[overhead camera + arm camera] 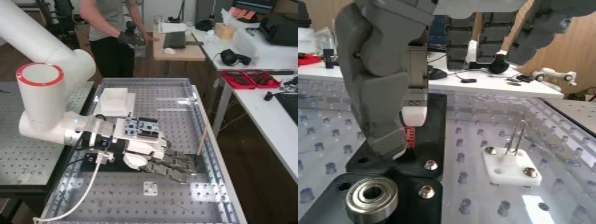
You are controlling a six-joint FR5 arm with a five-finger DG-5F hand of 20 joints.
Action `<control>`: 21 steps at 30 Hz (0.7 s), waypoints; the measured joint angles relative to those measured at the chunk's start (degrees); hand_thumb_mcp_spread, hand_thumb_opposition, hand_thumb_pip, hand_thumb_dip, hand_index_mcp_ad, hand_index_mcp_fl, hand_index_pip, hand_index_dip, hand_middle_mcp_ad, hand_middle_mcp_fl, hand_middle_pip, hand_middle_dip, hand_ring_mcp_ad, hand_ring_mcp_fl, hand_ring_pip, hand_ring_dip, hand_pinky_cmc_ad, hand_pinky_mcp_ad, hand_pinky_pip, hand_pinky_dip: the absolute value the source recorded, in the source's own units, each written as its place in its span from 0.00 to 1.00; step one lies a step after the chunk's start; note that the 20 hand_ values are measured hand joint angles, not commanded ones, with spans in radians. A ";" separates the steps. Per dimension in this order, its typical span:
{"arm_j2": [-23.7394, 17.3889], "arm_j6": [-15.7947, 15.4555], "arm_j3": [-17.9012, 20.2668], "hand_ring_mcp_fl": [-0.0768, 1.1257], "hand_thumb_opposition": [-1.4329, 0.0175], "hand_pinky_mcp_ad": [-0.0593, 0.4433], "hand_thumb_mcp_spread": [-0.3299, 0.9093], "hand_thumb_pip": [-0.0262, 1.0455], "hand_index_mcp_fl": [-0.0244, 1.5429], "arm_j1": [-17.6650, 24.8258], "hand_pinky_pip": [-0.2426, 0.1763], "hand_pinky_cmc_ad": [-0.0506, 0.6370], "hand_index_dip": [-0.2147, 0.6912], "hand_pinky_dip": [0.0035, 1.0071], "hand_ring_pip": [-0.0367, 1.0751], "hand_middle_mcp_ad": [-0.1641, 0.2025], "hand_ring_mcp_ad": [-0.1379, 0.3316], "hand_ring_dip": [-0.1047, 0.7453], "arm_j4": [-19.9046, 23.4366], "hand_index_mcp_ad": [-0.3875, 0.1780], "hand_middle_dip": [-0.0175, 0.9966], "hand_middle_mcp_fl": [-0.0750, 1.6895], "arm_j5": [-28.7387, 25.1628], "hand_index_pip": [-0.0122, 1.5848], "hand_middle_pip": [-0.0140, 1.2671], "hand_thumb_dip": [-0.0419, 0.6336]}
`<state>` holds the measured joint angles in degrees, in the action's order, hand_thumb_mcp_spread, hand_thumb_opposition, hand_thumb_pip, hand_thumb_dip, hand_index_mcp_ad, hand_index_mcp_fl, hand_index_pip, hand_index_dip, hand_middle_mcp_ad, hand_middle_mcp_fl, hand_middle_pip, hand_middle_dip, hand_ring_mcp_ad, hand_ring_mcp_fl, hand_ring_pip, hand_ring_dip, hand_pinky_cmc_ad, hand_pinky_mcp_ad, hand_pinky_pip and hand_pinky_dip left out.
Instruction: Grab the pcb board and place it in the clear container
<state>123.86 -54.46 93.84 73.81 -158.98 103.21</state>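
In the high view the hand [166, 162] is over the middle of the bench, palm down, its dark grey fingers straight and open, holding nothing. On the white housing at its back lies a blue circuit board [143, 127] with black connectors; whether this is the task's pcb board I cannot tell. The wrist view has the hand [372, 87] above a black plate [434, 132]. I cannot make out the clear container for certain.
A metal bearing [371, 197] sits on black fixture parts. Beside them a small white block [512, 167] carries upright metal prongs. A white box stands at the bench's far left part. Red trays [249, 80] are on the side table, and a thin wooden stick [203, 140] leans along the right rail.
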 joint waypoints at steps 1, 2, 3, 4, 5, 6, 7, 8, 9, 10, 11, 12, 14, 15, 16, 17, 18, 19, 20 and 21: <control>0.03 0.04 -0.03 0.07 0.42 0.38 0.79 0.36 0.16 -0.04 0.40 0.52 0.54 0.19 0.12 0.54 0.46 0.18 0.02 0.30 0.20 0.07 0.01 0.88 0.12 0.36; 0.08 0.11 -0.06 0.07 0.42 0.38 0.79 0.37 0.16 -0.08 0.40 0.52 0.54 0.19 0.12 0.54 0.46 0.18 0.08 0.29 0.20 0.07 0.04 0.89 0.12 0.36; 0.15 0.17 -0.12 0.07 0.42 0.38 0.79 0.38 0.18 -0.15 0.40 0.52 0.54 0.19 0.12 0.54 0.46 0.18 0.14 0.28 0.20 0.07 0.11 0.90 0.12 0.36; 0.19 0.20 -0.15 0.07 0.42 0.38 0.80 0.39 0.20 -0.17 0.40 0.52 0.54 0.19 0.12 0.55 0.46 0.18 0.14 0.29 0.20 0.07 0.15 0.91 0.12 0.36; 0.28 0.24 -0.25 0.07 0.42 0.38 0.83 0.40 0.22 -0.21 0.40 0.52 0.54 0.19 0.12 0.54 0.46 0.18 0.14 0.28 0.20 0.07 0.22 0.93 0.12 0.39; 0.32 0.24 -0.29 0.07 0.42 0.38 0.84 0.40 0.23 -0.23 0.40 0.52 0.53 0.19 0.12 0.55 0.46 0.18 0.13 0.28 0.20 0.07 0.24 0.95 0.12 0.39; 0.43 0.25 -0.41 0.07 0.42 0.38 0.85 0.40 0.24 -0.27 0.40 0.52 0.53 0.19 0.12 0.55 0.46 0.18 0.11 0.30 0.20 0.07 0.28 0.95 0.12 0.39; 0.55 0.33 -0.54 0.07 0.42 0.38 0.85 0.40 0.24 -0.30 0.40 0.52 0.53 0.19 0.12 0.54 0.46 0.18 0.08 0.28 0.20 0.07 0.33 0.95 0.12 0.39; 0.72 0.44 -0.71 0.07 0.42 0.38 0.85 0.40 0.24 -0.33 0.40 0.52 0.53 0.19 0.12 0.54 0.46 0.18 0.01 0.27 0.20 0.07 0.40 0.95 0.12 0.39; 0.78 0.48 -0.77 0.07 0.42 0.38 0.85 0.40 0.24 -0.35 0.40 0.52 0.54 0.19 0.12 0.54 0.46 0.18 -0.03 0.27 0.20 0.07 0.44 0.95 0.12 0.39; 0.90 0.55 -0.90 0.07 0.42 0.38 0.85 0.40 0.24 -0.38 0.40 0.52 0.54 0.19 0.12 0.55 0.46 0.18 -0.14 0.27 0.20 0.07 0.55 0.95 0.12 0.39; 0.97 0.61 -0.94 0.07 0.42 0.38 0.85 0.40 0.24 -0.40 0.40 0.52 0.54 0.19 0.12 0.55 0.47 0.18 -0.18 0.27 0.20 0.07 0.57 0.95 0.12 0.39; 0.98 0.77 -0.94 0.07 0.42 0.38 0.85 0.40 0.24 -0.43 0.40 0.52 0.53 0.19 0.12 0.55 0.47 0.18 -0.15 0.27 0.20 0.07 0.56 0.95 0.12 0.39; 0.99 0.91 -0.93 0.07 0.42 0.38 0.85 0.40 0.25 -0.46 0.40 0.52 0.53 0.19 0.12 0.55 0.47 0.18 -0.09 0.27 0.20 0.07 0.52 0.95 0.12 0.39; 0.98 0.99 -0.90 0.07 0.41 0.38 0.85 0.40 0.25 -0.47 0.40 0.52 0.53 0.19 0.12 0.55 0.48 0.18 -0.03 0.27 0.20 0.07 0.49 0.95 0.12 0.39; 0.97 1.07 -0.86 0.07 0.41 0.38 0.85 0.40 0.25 -0.49 0.40 0.52 0.53 0.19 0.12 0.55 0.49 0.18 0.02 0.27 0.20 0.07 0.45 0.95 0.12 0.39; 0.96 1.09 -0.86 0.08 0.41 0.38 0.85 0.40 0.25 -0.49 0.40 0.52 0.53 0.19 0.12 0.55 0.49 0.18 0.04 0.27 0.20 0.07 0.44 0.95 0.12 0.39; 0.96 1.11 -0.87 0.08 0.41 0.38 0.85 0.40 0.25 -0.49 0.40 0.52 0.54 0.19 0.12 0.55 0.49 0.18 -0.01 0.27 0.20 0.07 0.43 0.95 0.12 0.39; 0.96 1.15 -0.89 0.08 0.41 0.38 0.85 0.40 0.25 -0.50 0.40 0.52 0.54 0.19 0.12 0.55 0.49 0.18 -0.15 0.27 0.20 0.07 0.43 0.95 0.12 0.39; 0.96 1.22 -0.91 0.08 0.41 0.38 0.85 0.40 0.25 -0.51 0.40 0.52 0.54 0.19 0.12 0.55 0.49 0.18 -0.24 0.27 0.20 0.07 0.42 0.95 0.12 0.39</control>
<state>124.81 -53.24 92.93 73.30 -159.22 103.63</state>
